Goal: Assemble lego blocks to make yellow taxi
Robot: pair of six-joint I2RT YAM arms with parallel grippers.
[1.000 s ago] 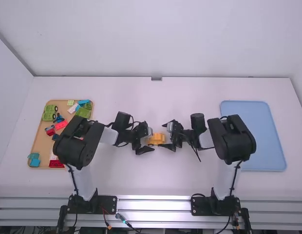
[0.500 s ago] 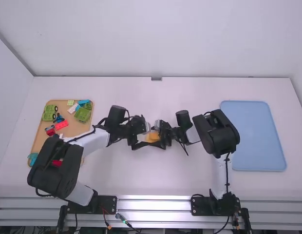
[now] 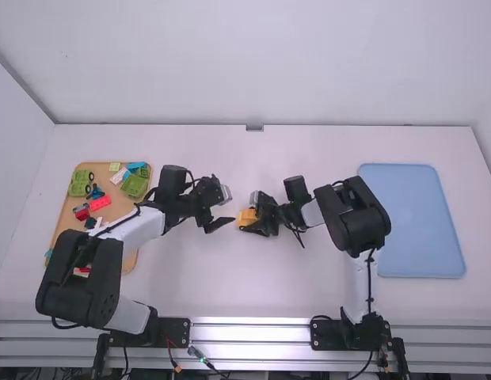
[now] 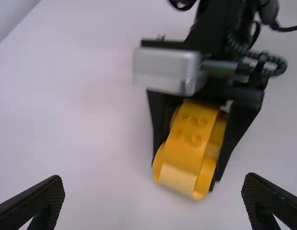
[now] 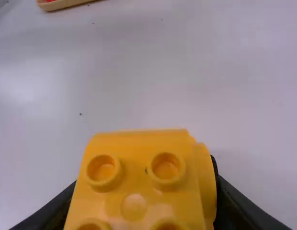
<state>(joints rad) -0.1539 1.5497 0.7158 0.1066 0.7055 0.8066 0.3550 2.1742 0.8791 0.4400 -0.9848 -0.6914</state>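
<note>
Near the middle of the table in the high view, the right gripper (image 3: 249, 214) is shut on a yellow taxi body (image 3: 246, 217). Its fingers grip both sides of the yellow body (image 4: 189, 139) in the left wrist view, where round studs show on top. Those studs also face the camera on the yellow body (image 5: 134, 177) in the right wrist view, between the fingers of the right gripper (image 5: 143, 201). The left gripper (image 3: 230, 207) stands open a little left of the body, holding nothing. Its fingers are wide apart in the left wrist view, where that gripper (image 4: 153, 201) faces the body.
A wooden tray (image 3: 123, 210) at the left holds several green, red and blue blocks, partly under the left arm. A light blue tray (image 3: 416, 226) lies at the right, beside the right arm.
The left gripper has drawn back to the left, away from the yellow body. The right gripper moved left, closed in around the body, and now holds it.
</note>
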